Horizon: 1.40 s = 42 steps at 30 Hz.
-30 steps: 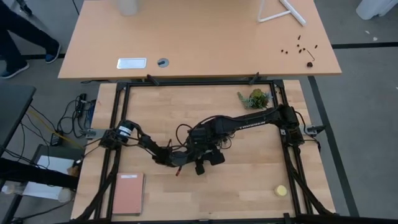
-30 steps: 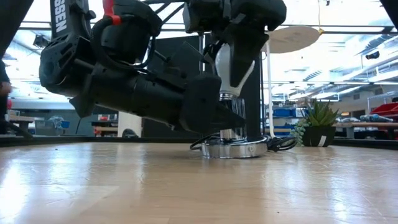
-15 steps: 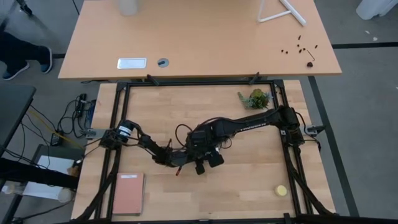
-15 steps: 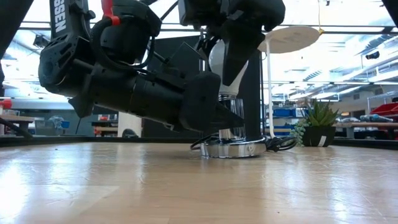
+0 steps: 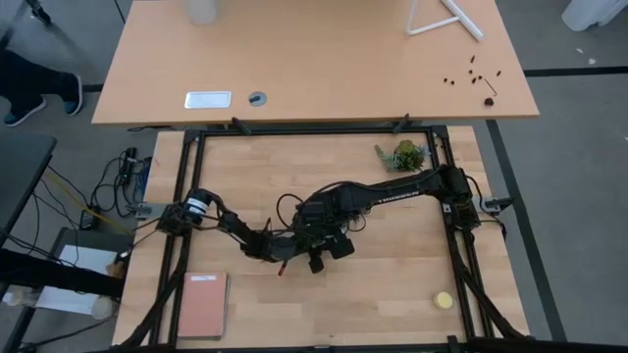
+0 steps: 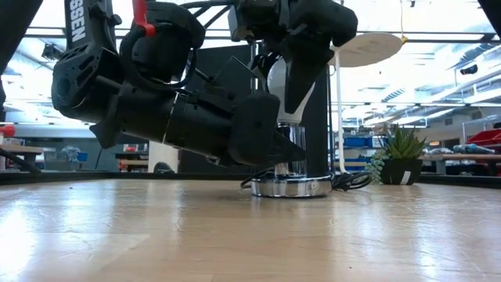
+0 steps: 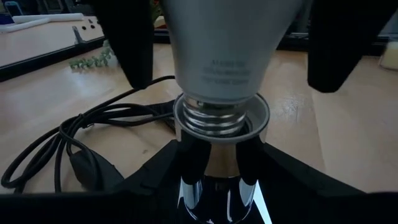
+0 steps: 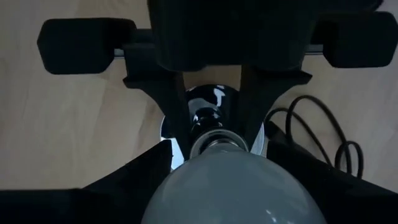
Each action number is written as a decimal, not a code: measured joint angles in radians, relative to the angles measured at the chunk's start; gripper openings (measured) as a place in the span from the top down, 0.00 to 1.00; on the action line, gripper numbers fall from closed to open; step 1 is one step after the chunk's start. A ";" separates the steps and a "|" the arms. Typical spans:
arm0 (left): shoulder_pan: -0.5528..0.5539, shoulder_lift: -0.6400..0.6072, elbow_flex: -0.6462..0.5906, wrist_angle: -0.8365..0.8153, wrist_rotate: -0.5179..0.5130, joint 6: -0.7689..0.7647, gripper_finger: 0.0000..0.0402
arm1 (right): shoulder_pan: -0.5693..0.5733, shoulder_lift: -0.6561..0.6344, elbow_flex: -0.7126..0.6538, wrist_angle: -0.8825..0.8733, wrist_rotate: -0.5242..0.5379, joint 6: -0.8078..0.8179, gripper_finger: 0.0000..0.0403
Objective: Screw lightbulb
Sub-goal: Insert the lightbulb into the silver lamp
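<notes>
The white lightbulb (image 7: 230, 56) stands upright, its greyish screw end (image 7: 214, 119) down in the socket ring of a chrome lamp base (image 6: 293, 186) at mid table. My right gripper (image 7: 233, 43) comes down over it and is shut on its glass. My left gripper (image 7: 214, 168) reaches in level from the table's left and is shut on the chrome stem below the socket. In the high view both grippers (image 5: 319, 250) cover the bulb. My left gripper pinches the lamp base's chrome stem (image 7: 214, 190), just under the socket ring, between its two fingers (image 7: 186, 165). It comes level from the table's left, fingers across the upright stem. The base stands on the table. My right gripper holds the lightbulb by its wide glass part (image 8: 233, 186), one finger (image 7: 134, 50) on each side. It comes from above, pointing down. The bulb stands upright with its threads in the socket.
The lamp's thin black cord (image 7: 74, 149) lies coiled on the table behind the base. A small potted plant (image 5: 402, 155) stands far right, a flat yellow round thing (image 5: 444, 300) near right, a pinkish book (image 5: 201, 304) near left.
</notes>
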 joint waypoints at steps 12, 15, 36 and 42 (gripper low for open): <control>-0.002 0.000 -0.002 -0.006 0.007 -0.001 0.55 | 0.001 -0.008 -0.068 0.095 -0.008 -0.048 0.34; -0.002 0.000 -0.002 -0.010 0.006 -0.003 0.55 | 0.000 -0.007 -0.068 0.110 -0.006 -0.050 0.34; -0.001 0.000 0.000 -0.018 -0.024 -0.031 0.55 | 0.025 -0.002 -0.070 0.122 0.182 0.514 0.34; -0.005 0.000 0.000 -0.018 -0.026 -0.032 0.55 | 0.022 -0.002 -0.070 0.119 0.200 0.764 0.34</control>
